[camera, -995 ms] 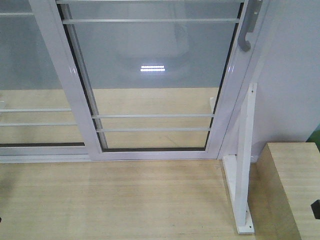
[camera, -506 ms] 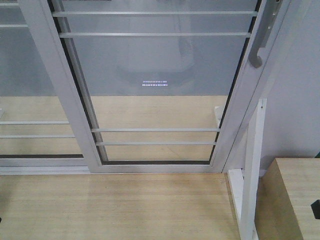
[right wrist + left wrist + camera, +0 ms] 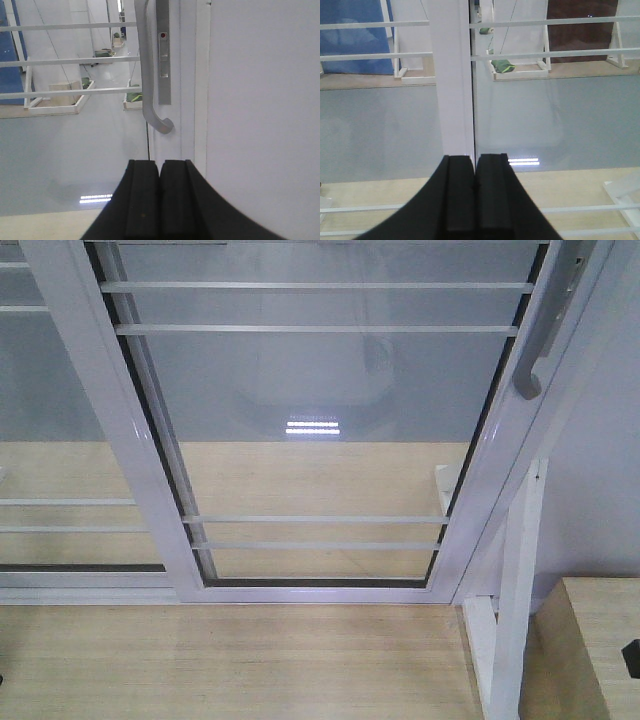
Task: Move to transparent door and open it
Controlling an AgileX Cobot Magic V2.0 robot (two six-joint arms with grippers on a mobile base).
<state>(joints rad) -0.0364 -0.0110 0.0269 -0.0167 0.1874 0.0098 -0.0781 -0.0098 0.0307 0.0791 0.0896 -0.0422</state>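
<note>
The transparent door point(image 3: 320, 410) is a clear-glass panel in a white frame with thin white horizontal bars, filling the middle of the front view. Its curved silver handle point(image 3: 535, 365) hangs on the right stile, and also shows in the right wrist view point(image 3: 150, 85) beside the lock plate point(image 3: 163, 55). My right gripper point(image 3: 160, 164) is shut and empty, just below the handle's lower end and short of it. My left gripper point(image 3: 474, 159) is shut and empty, facing the white upright stile point(image 3: 451, 75) on the door's left. Neither gripper shows in the front view.
A similar glass panel without a handle point(image 3: 60, 430) stands to the left. A white brace post point(image 3: 515, 610) stands at the lower right, with a wooden box point(image 3: 600, 650) beside it. A white wall point(image 3: 265, 115) is to the right. The floor point(image 3: 230, 660) is light wood.
The door has grown larger and slid down in the front view, the handle lower and further right: the base has moved closer to the door.
</note>
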